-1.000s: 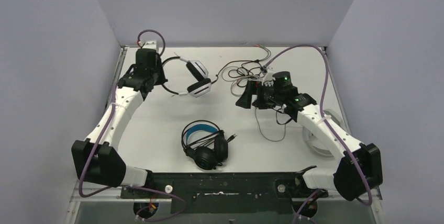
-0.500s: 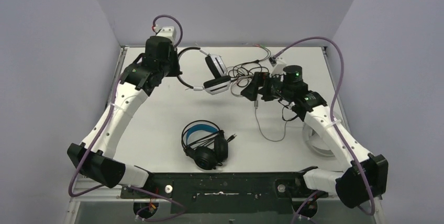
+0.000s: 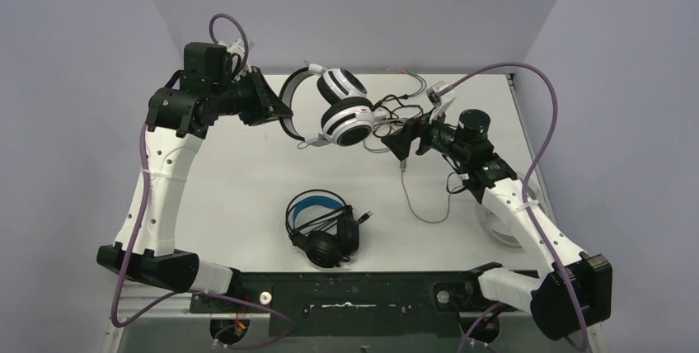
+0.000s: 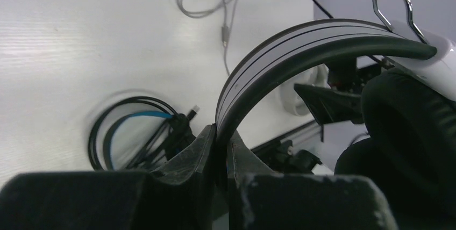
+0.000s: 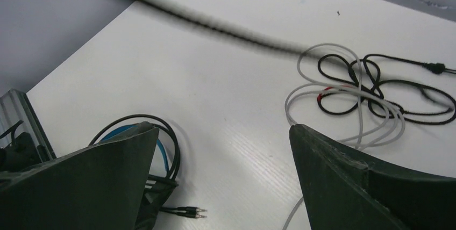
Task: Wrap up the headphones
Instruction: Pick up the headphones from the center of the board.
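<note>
My left gripper (image 3: 279,110) is shut on the headband (image 4: 279,52) of a white headset with black ear-cup centres (image 3: 346,116), which hangs in the air over the back of the table. Its dark cable trails into a tangle (image 3: 387,112) just right of the cups. The open right gripper (image 3: 404,142) hovers beside that tangle, holding nothing (image 5: 220,127). A black headset with a blue-lined band (image 3: 321,225) lies near the front centre, its twin plugs (image 5: 192,212) on the table. Part of another white headset (image 3: 492,228) shows under the right arm.
A loose pale grey cable (image 3: 424,204) runs across the table right of centre, and black and grey loops (image 5: 371,82) lie ahead of the right fingers. Grey walls close in the table at the back and both sides. A black rail (image 3: 354,291) lines the front edge.
The left arm has raised the white headset off the table and carried it right, turning its cups toward the camera. The right gripper shifted slightly right and back, still open.
</note>
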`<control>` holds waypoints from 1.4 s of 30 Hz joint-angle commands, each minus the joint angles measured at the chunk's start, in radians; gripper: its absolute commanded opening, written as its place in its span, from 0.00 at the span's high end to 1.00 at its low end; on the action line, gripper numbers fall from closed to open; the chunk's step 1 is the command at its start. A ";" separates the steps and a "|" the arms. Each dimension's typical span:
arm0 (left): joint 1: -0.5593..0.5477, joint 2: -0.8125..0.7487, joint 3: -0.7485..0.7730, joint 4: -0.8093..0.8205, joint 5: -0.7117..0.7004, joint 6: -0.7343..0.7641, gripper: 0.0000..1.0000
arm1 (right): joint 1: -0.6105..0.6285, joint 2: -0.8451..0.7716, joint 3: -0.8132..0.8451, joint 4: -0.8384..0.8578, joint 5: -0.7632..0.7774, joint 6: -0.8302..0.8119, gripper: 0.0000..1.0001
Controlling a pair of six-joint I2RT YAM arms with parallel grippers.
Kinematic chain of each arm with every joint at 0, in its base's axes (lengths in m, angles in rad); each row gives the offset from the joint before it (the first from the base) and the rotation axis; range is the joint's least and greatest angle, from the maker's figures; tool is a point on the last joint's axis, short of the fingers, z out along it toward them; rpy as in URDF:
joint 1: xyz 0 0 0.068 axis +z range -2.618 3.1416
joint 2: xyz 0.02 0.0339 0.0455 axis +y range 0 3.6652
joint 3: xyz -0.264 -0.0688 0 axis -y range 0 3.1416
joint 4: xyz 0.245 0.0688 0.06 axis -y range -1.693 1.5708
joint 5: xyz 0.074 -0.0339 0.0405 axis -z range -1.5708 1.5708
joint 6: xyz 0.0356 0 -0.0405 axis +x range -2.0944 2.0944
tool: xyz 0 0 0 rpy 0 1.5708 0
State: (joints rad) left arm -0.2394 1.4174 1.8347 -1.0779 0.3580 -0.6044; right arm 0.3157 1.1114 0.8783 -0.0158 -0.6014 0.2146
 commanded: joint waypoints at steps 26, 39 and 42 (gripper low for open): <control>0.035 -0.237 -0.323 0.671 0.372 -0.360 1.00 | -0.037 0.136 0.071 0.442 -0.176 0.098 0.00; 0.033 -0.219 -0.384 1.055 0.438 -0.556 1.00 | 0.105 0.370 0.157 0.723 -0.272 0.368 0.18; 0.028 -0.223 -0.389 1.081 0.426 -0.575 1.00 | 0.151 0.419 0.169 0.778 -0.248 0.402 0.22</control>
State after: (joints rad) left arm -0.2077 1.2121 1.4406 -0.1993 0.7429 -1.0798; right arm 0.4164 1.4883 0.9924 0.6041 -0.8543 0.5571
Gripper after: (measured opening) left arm 0.055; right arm 0.799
